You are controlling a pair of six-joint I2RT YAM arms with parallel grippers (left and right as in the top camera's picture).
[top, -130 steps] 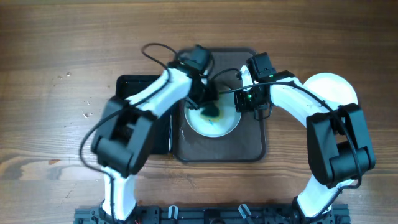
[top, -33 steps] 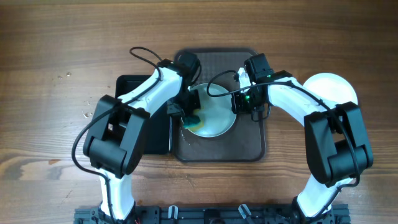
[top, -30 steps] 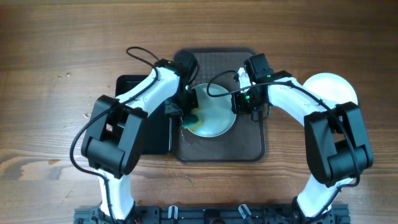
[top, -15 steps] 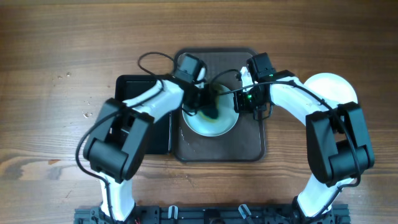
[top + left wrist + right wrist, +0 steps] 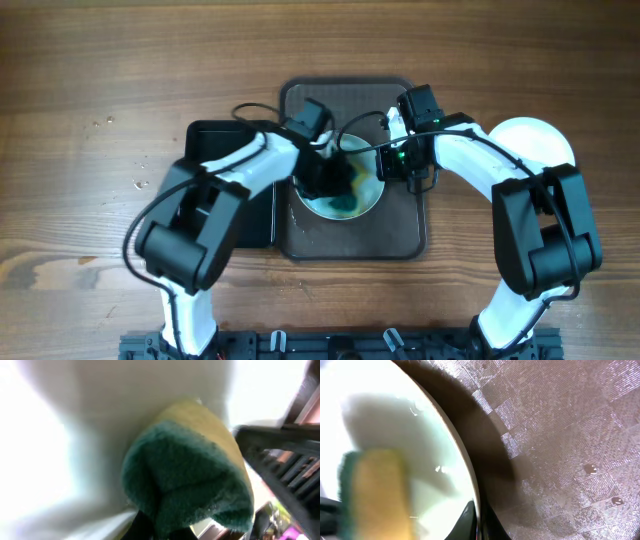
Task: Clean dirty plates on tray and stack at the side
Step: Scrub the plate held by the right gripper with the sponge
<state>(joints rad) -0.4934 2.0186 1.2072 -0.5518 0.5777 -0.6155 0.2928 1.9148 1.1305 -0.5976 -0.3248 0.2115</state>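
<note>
Dirty plate point(image 5: 362, 195) sits flat in the middle of the brown tray point(image 5: 400, 235), not yet lifted. The green on its lower half in the overhead view is the sponge's scrub face.

Sponge point(image 5: 190, 475), green scrub face and yellow back, is pressed on the plate's centre. A second ago it was at the left rim, and half a second ago near the upper middle. So it has swept in from the edge across the face.

Left end effector point(image 5: 335, 180) is clamped on the sponge, which bulges out past the fingers in the left wrist view.

Right end effector point(image 5: 388, 165) has not moved across these frames. It is closed on the plate's right rim and pins it while you scrub.

Droplets point(image 5: 590, 468) sit on the tray beside the rim.

Further out, one clean plate point(image 5: 535, 140) lies on the counter point(image 5: 100, 80) to the right, well apart from the tray. A black tray point(image 5: 215, 150) touches the brown one on the left.

Judgement: you're mid-scrub. There may be more passes before the plate moves to the stack. Watch the rim hold, since sponge pressure could skid the plate.
</note>
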